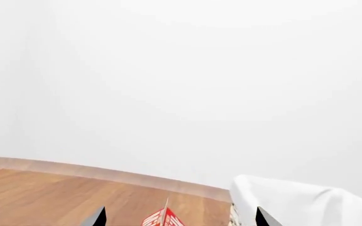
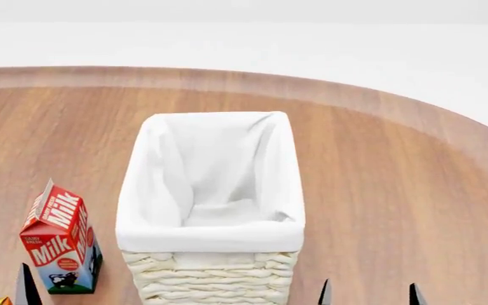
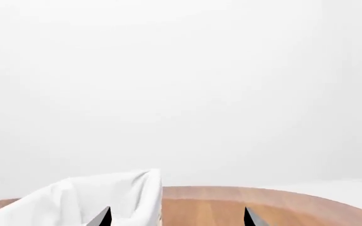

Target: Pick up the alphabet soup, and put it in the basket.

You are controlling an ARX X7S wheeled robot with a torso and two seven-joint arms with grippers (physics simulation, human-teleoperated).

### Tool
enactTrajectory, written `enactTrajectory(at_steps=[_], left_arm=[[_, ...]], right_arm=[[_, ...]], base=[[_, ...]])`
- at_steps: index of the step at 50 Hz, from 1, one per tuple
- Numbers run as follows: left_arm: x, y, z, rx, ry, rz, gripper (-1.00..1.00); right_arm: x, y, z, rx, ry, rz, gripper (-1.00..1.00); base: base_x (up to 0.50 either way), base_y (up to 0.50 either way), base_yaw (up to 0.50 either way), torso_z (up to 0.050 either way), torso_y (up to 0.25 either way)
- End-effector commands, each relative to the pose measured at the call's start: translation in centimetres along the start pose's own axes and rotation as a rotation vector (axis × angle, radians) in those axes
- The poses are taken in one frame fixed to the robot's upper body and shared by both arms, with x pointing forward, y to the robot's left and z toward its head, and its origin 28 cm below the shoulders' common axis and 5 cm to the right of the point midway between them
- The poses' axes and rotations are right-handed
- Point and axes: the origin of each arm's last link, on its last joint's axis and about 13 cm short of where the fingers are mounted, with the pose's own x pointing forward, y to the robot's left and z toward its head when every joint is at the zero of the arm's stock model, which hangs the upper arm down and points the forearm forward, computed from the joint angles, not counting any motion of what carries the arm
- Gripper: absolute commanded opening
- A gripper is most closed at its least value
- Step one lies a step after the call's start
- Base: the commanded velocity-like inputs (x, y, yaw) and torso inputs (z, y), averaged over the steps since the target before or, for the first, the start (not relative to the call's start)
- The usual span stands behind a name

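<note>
We see the basket [image 2: 210, 210] between our two sets of jaws, both spread wide and empty; no soup shows. Wooden counter [image 2: 396, 190], white walls.

- Basket [image 2: 210, 276]: cream-white woven wicker in horizontal braided rows, at lower centre of the head view.
- Cloth liner [image 2: 214, 171]: plain white, no pattern.
- Milk carton [image 2: 59, 238]: red with white "Milk" lettering, a blue-green base and a black-and-white cow picture, lower left.
- Table [image 2: 396, 190]: warm brown wood grain, paler rim.
- Wall [image 1: 187, 80]: plain white.
</note>
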Motion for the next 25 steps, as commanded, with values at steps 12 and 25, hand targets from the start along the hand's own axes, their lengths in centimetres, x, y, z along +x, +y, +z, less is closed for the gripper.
enactTrajectory(at_steps=[12,25], left_arm=[[0.2,0.2,0.1,0.004,-0.003,0.010,1.00],[0.0,0.3,0.2,0.008,-0.002,0.009,1.00]], right_arm=[[-2.0,-1.4,0.7,0.052,0.074,0.351,1.00],[-3.7,-1.2,0.6,0.097,0.166,0.608,1.00]], base=[[0.00,0.00,0.00,0.000,0.000],[0.00,0.00,0.00,0.000,0.000]])
